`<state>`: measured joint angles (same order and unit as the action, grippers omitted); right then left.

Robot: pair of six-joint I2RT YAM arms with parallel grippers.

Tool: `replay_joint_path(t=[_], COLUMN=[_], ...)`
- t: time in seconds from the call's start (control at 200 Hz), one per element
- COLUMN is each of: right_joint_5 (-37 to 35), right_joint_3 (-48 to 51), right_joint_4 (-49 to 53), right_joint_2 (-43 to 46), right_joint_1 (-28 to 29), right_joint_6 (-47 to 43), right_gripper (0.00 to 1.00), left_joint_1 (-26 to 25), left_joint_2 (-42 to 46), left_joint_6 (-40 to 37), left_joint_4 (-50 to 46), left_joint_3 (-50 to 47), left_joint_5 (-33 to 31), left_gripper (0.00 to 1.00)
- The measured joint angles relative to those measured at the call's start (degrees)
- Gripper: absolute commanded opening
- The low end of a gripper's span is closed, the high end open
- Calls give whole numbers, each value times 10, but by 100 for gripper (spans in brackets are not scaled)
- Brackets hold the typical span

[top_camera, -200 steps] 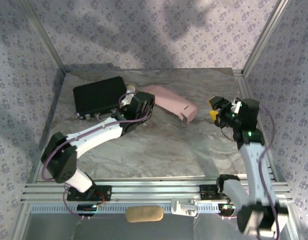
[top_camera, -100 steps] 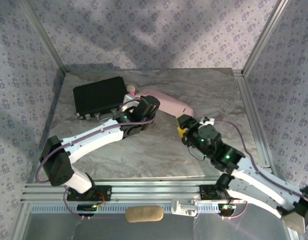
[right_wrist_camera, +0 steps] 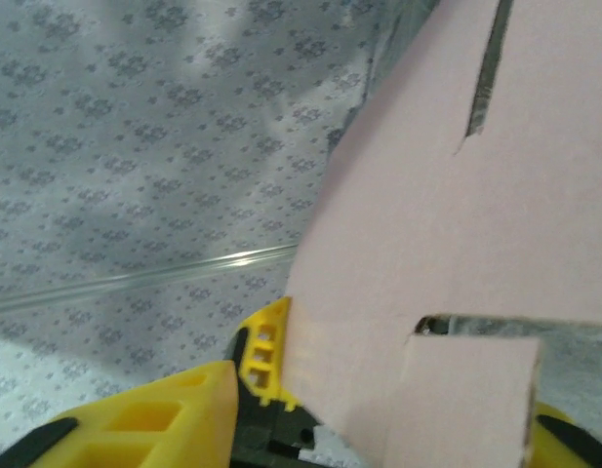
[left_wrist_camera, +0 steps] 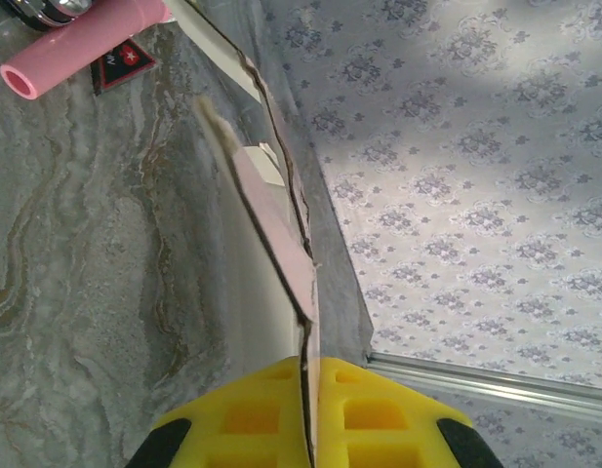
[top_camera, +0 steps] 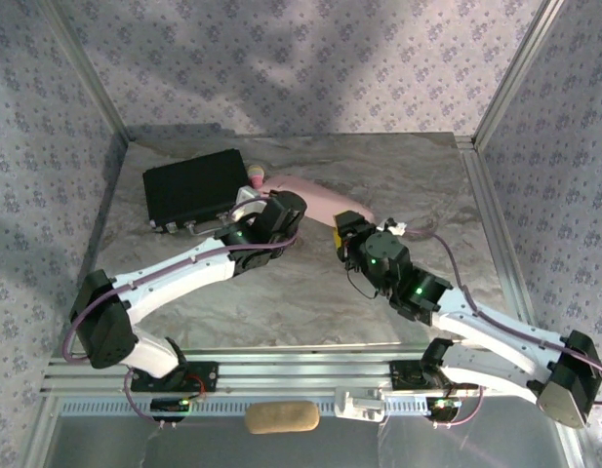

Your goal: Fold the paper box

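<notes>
Left fingers [left_wrist_camera: 237, 421] pinch box [left_wrist_camera: 271, 210]; marbled table [top_camera: 310, 292], floral-looking walls [top_camera: 281, 58].

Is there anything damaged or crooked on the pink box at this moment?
Slightly. In the left wrist view, the paper box, pinched on edge in the left hand, shows a ragged, uneven edge with its layers splayed apart. This may be die-cut tabs rather than a tear. Nothing looks spilled.

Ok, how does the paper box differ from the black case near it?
The paper box is pale pink thin cardboard; the black case is dark and solid-looking. The box has one edge pinched in the left gripper; the case lies free on the table. Both sit at the table's far side.
</notes>
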<state>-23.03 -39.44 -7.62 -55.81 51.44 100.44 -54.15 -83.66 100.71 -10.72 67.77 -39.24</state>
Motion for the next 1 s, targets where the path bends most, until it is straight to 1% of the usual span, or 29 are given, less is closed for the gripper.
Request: replay_joint_path(t=[0.115, 0.175, 0.23, 0.26, 0.285, 0.315, 0.34, 0.365, 0.395, 0.4, 0.415, 0.435, 0.47, 0.505, 0.585, 0.669, 0.729, 0.784, 0.794, 0.889, 0.944, 0.999], right_joint_5=[-3, -7, -9, -11, -12, -12, -12, -12, -11, -10, -10, -8, -3, 2, 21, 54, 86, 113, 120, 172, 200, 224], right_joint_3=[0, -2, -3, -3, -3, -3, -5, -7, -10, -11, -13, -17, -24, -32, -61, -108, -146, -177, -185, -230, -250, -262], right_joint_4=[1, 4, 9, 13, 14, 14, 16, 20, 24, 25, 28, 33, 46, 64, 111, 165, 200, 228, 234, 274, 293, 307], right_joint_2=[-11, -11, -11, -11, -11, -11, -11, -10, -10, -10, -10, -8, -5, 1, 20, 39, 44, 43, 43, 35, 27, 19], right_joint_1=[1, 1, 1, 0, 0, -1, -2, -4, -8, -9, -10, -15, -23, -34, -63, -107, -142, -170, -177, -219, -236, -249], right_joint_6=[13, 20, 21, 22, 27, 33, 36, 37, 36, 35, 35, 34, 31, 27, 21, 15, 11, 6, 5, -5, -11, -16], right_gripper=[28, 21, 10, 1, 0, 0, 0, 0, 0, 0, 0, 0, 0, 0, 0, 0, 0, 0, 0, 0, 0, 0], left_joint_1=[0, 0, 0, 0, 0, 0, 0, 0, 0, 0, 0, 0, -2, -3, -3, -3, 2, 10, 12, 42, 60, 72], left_joint_2=[0, 0, 0, 0, 0, 1, 1, 1, 3, 3, 4, 7, 12, 22, 57, 107, 138, 160, 164, 183, 183, 178], left_joint_6=[-5, -6, -8, -10, -12, -15, -18, -30, -43, -44, -47, -62, -86, -120, -213, -345, -439, -524, -529, -662, -741, -804], left_joint_4=[4, 5, 11, 17, 20, 25, 29, 34, 38, 39, 41, 42, 41, 38, 27, 18, 19, 24, 24, 61, 101, 139], left_joint_3=[-5, -7, -9, -11, -13, -17, -19, -23, -26, -26, -28, -30, -31, -31, -31, -31, -34, -44, -47, -95, -139, -181], left_joint_5=[0, 2, 2, 3, 4, 5, 6, 9, 15, 16, 18, 22, 28, 34, 43, 51, 57, 69, 70, 98, 118, 142], left_gripper=[0, 0, 0, 0, 1, 13, 25, 39, 59, 61, 71, 80, 91, 97, 98, 96, 90, 87, 86, 85, 86, 86])
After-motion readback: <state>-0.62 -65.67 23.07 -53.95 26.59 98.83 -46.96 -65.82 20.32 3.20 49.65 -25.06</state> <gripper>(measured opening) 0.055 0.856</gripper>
